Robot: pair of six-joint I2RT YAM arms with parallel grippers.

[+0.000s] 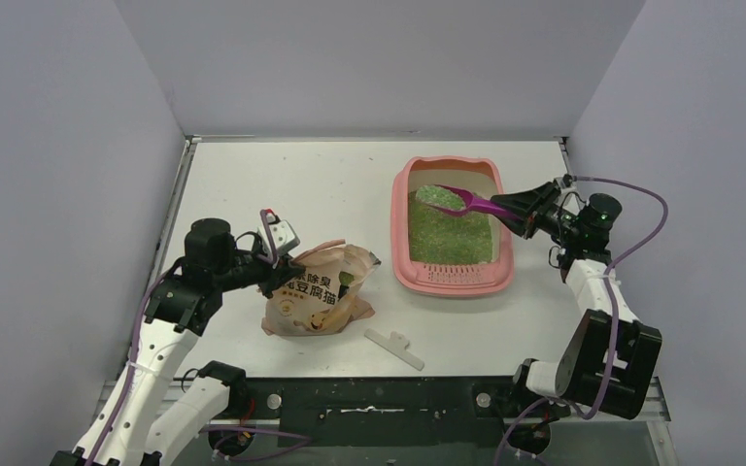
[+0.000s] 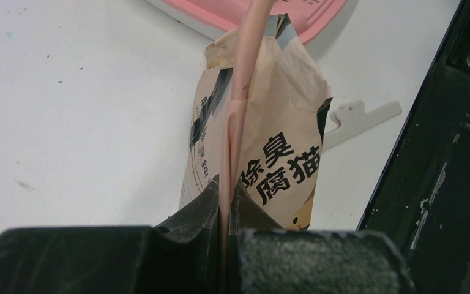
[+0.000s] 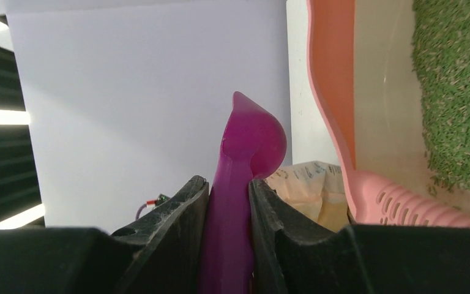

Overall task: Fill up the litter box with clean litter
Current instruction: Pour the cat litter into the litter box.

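The pink litter box (image 1: 452, 282) lies right of centre, with a bed of green litter (image 1: 444, 236) across its floor. My right gripper (image 1: 521, 210) is shut on the handle of a magenta scoop (image 1: 481, 205). The scoop's bowl, heaped with green granules, hangs over the far end of the box. In the right wrist view the scoop (image 3: 246, 153) stands between the pads, beside the box wall (image 3: 330, 92) and litter (image 3: 459, 92). My left gripper (image 1: 285, 266) is shut on the top edge of the beige litter bag (image 1: 316, 297), whose folded edge (image 2: 240, 92) runs into the left gripper (image 2: 226, 196).
A flat white plastic piece (image 1: 394, 348) lies near the front edge, right of the bag, and shows in the left wrist view as a white piece (image 2: 362, 118). Grey walls close in the table on three sides. The black base rail (image 1: 379, 398) runs along the near edge.
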